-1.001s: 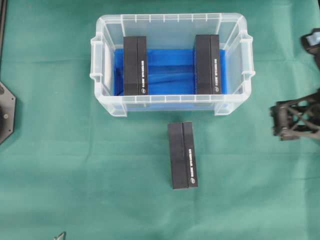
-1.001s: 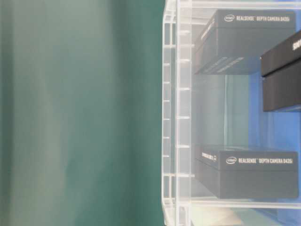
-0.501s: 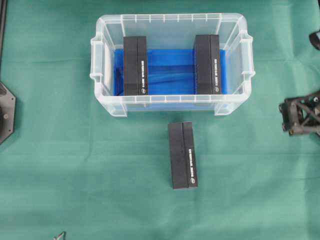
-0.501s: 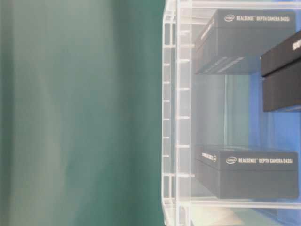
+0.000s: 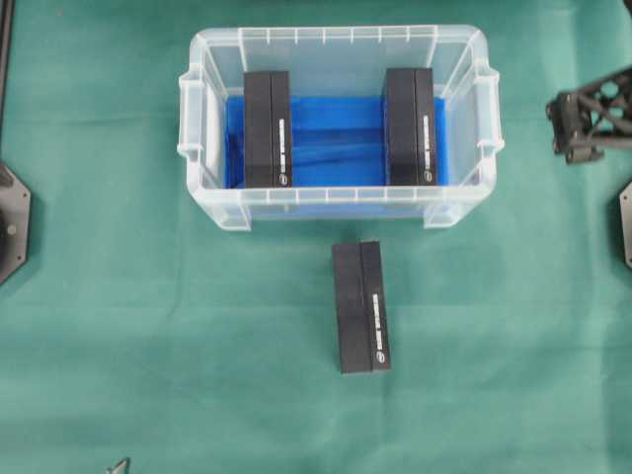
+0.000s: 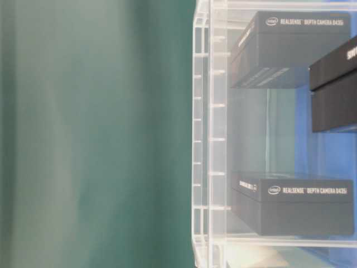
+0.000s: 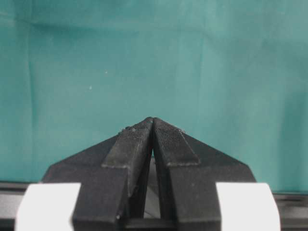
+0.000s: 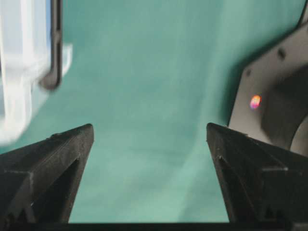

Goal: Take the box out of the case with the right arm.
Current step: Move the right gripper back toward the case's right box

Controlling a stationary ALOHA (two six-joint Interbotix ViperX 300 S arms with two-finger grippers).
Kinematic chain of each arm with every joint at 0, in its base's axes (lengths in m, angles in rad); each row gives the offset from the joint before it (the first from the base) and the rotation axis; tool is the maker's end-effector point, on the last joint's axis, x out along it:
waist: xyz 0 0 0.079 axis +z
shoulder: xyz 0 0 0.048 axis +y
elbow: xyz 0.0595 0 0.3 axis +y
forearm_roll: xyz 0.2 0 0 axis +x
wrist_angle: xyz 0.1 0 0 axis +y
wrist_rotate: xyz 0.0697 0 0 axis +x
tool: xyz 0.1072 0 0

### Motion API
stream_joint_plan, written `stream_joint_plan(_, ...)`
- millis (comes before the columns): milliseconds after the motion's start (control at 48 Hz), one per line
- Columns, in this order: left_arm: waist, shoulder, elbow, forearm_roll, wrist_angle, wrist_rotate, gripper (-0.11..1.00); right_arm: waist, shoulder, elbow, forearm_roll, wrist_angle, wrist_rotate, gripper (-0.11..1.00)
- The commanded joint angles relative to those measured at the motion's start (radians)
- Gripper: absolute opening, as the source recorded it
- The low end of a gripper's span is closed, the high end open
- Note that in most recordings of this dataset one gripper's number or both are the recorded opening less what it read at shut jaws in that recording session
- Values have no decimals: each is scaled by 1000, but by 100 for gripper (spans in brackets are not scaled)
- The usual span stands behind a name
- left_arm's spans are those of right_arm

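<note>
The case (image 5: 341, 36) is a clear bin with a blue floor, at the back middle of the green cloth. Two black boxes stand in it, one at the left (image 5: 267, 128) and one at the right (image 5: 410, 126). A third black box (image 5: 360, 306) lies on the cloth in front of the case. My right gripper (image 5: 561, 128) hangs open and empty just right of the case's right handle, outside it. In the right wrist view the right gripper (image 8: 149, 126) shows only cloth between its wide-apart fingers, with the case's corner (image 8: 19, 72) at left. My left gripper (image 7: 153, 119) is shut over bare cloth.
Black arm bases sit at the left edge (image 5: 12, 222) and right edge (image 5: 624, 222) of the overhead view. The table-level view shows the case's clear wall (image 6: 209, 134) with boxes (image 6: 295, 204) behind it and green cloth to its left.
The right gripper has moved from beside the case's front right corner toward the back, level with the case's right handle. It has stayed open. The boxes and case have not moved.
</note>
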Motion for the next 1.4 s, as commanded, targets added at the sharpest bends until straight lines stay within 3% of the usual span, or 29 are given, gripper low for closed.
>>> stream_joint_plan(0, 3, 2, -18, 3, -5, 0, 0, -74, -9, -11, -2, -23, -51, 92)
stream_joint_plan(146, 3, 2, -18, 3, -3, 2, 0, -140, -9, -11, 5, -35, -114, 92)
stream_joint_plan(1376, 2, 2, -18, 3, -3, 0, 0, -141, 5, -25, 15, -58, -106, 92)
